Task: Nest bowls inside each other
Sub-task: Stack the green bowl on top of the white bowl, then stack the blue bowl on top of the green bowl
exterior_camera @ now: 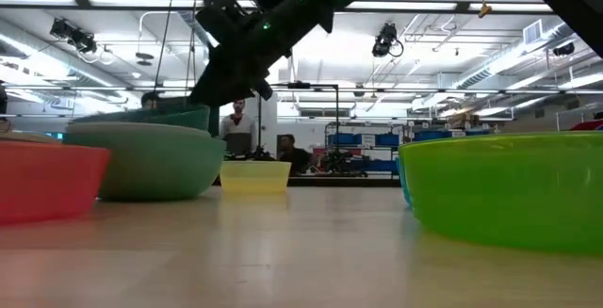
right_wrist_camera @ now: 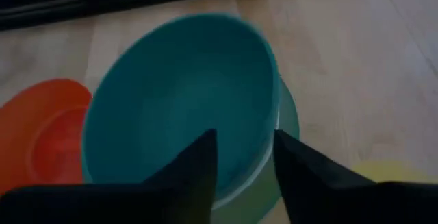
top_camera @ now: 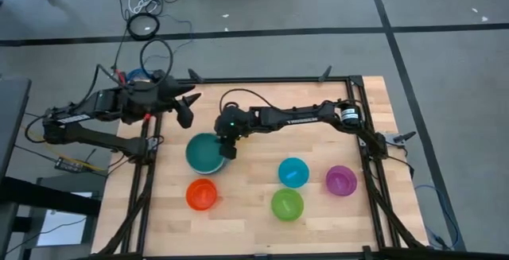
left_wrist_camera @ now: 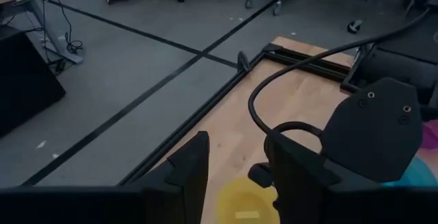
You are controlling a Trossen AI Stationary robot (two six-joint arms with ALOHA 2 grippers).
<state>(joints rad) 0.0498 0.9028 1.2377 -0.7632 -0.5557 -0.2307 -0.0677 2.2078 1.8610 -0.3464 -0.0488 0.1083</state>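
Note:
A teal bowl sits tilted inside the sage green bowl, left of the table's middle. My right gripper reaches in from the table's right, slanting down over the teal bowl's right rim. It is open, with one finger over the bowl's inside and one outside. My left gripper hangs open above the far left of the table. The yellow bowl stands on its base behind the stack. The orange, lime green, blue and purple bowls stand apart nearer the front.
A black frame rail borders the wooden table at the far side and down both sides. In the low view the lime green bowl and the orange bowl stand close to the camera. People sit in the room behind.

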